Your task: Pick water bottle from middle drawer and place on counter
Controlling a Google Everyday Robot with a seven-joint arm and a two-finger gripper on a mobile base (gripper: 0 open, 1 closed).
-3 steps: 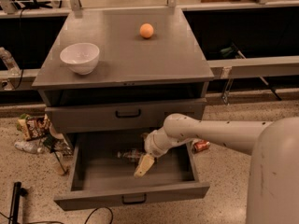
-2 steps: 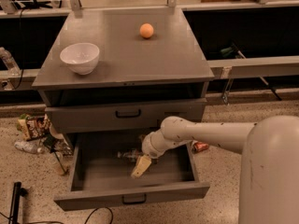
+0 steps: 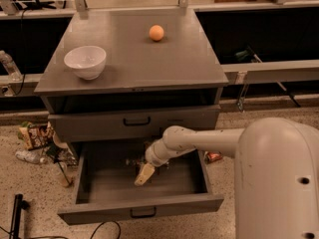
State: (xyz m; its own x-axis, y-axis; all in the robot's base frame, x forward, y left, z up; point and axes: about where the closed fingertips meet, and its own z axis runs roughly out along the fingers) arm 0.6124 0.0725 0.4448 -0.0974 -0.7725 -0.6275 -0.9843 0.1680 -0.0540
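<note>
The middle drawer (image 3: 139, 210) stands pulled out under the cabinet, its deep tray open to view. My gripper (image 3: 144, 174) is down inside the tray, near its middle, at the end of my white arm reaching in from the right. A small clear thing (image 3: 131, 161), which looks like the water bottle lying on its side, rests on the tray floor just behind and left of the gripper; it is partly hidden and I cannot tell if the gripper touches it. The grey counter (image 3: 134, 63) is the cabinet top above.
A white bowl (image 3: 84, 61) and an orange ball (image 3: 156, 32) sit on the counter. The drawer above (image 3: 134, 121) is closed. Litter (image 3: 34, 136) lies on the floor at left, a red can (image 3: 214, 157) at right. A long grey rail (image 3: 271, 71) runs behind.
My gripper has shifted a little to the left inside the tray. My arm's body now fills more of the right side of the view.
</note>
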